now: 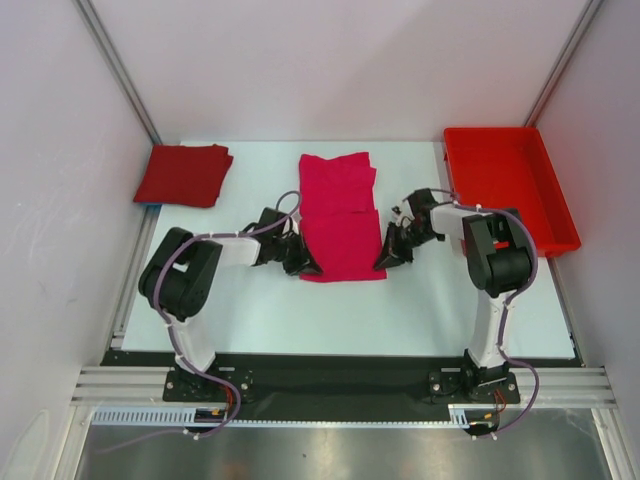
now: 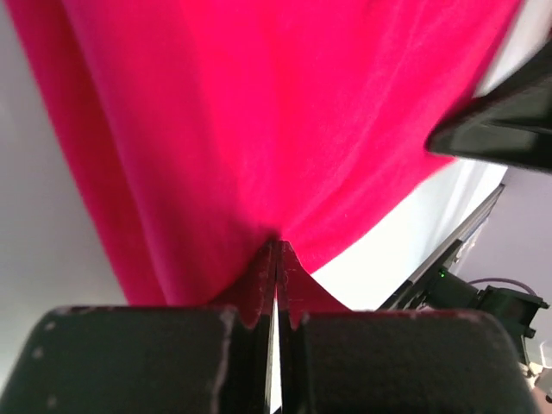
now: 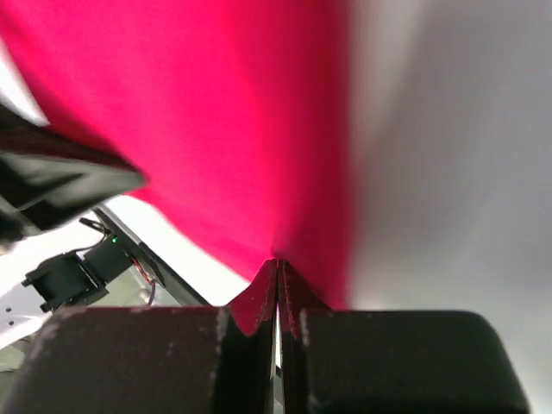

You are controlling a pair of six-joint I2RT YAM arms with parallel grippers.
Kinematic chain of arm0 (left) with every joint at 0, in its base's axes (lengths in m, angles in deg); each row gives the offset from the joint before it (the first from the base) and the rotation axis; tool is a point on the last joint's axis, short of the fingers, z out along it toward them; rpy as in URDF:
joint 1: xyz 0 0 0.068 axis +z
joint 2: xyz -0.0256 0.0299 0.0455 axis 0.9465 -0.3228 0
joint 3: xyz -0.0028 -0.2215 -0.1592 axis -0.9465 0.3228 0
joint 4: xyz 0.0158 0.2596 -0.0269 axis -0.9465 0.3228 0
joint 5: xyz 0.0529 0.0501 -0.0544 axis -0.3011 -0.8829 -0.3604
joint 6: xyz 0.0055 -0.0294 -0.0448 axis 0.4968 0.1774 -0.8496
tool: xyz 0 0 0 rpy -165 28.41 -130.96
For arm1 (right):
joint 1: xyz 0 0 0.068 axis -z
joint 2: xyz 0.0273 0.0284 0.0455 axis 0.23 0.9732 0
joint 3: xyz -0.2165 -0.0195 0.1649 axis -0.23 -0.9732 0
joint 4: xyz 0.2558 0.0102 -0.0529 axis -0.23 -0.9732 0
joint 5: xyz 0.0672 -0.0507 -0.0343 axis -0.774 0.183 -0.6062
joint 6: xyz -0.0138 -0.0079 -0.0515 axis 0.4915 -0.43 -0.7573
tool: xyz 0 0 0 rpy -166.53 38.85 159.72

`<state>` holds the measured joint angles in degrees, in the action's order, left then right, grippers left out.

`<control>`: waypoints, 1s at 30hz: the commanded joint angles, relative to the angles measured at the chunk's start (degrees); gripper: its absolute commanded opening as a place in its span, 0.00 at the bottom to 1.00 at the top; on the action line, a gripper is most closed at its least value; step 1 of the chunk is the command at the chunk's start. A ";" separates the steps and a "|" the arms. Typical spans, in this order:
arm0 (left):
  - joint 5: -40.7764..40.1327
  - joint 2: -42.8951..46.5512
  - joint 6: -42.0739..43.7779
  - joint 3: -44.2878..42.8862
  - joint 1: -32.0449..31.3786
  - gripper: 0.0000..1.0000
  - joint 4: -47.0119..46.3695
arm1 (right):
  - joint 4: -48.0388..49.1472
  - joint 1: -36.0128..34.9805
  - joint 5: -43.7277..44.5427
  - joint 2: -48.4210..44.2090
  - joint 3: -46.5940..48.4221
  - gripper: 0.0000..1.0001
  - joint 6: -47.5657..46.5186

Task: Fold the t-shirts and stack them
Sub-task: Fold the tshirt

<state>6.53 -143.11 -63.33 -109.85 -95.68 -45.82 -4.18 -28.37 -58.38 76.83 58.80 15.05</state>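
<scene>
The left gripper (image 1: 306, 265) fingers are clamped together on the near left corner of the pink shirt (image 1: 340, 215). The right gripper (image 1: 385, 260) fingers are clamped likewise on its near right corner. The crimson shirt (image 1: 184, 174) lies folded beyond and left of the pink shirt, and the tray (image 1: 500, 180) stands to its right, both apart from it.

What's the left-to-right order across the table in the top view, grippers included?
crimson t-shirt, folded → left gripper, shut on the near left corner of the magenta t-shirt → magenta t-shirt → right gripper, shut on its near right corner → red tray
</scene>
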 commanded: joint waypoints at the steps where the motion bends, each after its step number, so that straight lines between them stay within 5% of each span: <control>1: -4.37 1.95 -0.19 6.64 0.52 0.00 -1.16 | 4.02 2.85 -1.33 -1.31 -5.75 0.01 -1.59; 12: -9.65 20.83 4.64 18.95 0.78 0.14 6.04 | 4.11 6.63 5.44 -15.87 -21.31 0.04 -2.65; 14: -10.00 22.43 4.99 19.92 0.87 0.18 7.71 | 4.20 7.42 5.18 -18.35 -23.95 0.11 -1.69; 16: -8.86 24.27 4.82 20.62 0.87 0.24 7.11 | 4.90 7.42 4.04 -21.52 -25.44 0.30 -1.07; 17: -8.33 24.63 4.65 21.15 0.87 0.35 6.32 | 5.94 7.42 3.69 -22.22 -26.58 0.43 -0.72; 20: -6.84 24.02 2.63 22.03 0.96 0.60 3.25 | 7.79 7.42 3.43 -22.49 -27.12 0.58 -0.63; 30: -7.18 12.24 -6.42 21.51 2.71 0.66 -5.47 | 18.17 5.93 -0.28 -13.09 -25.02 0.61 7.72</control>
<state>6.22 -126.13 -68.60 -90.16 -93.67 -53.51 8.63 -21.27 -63.17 60.22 33.12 20.84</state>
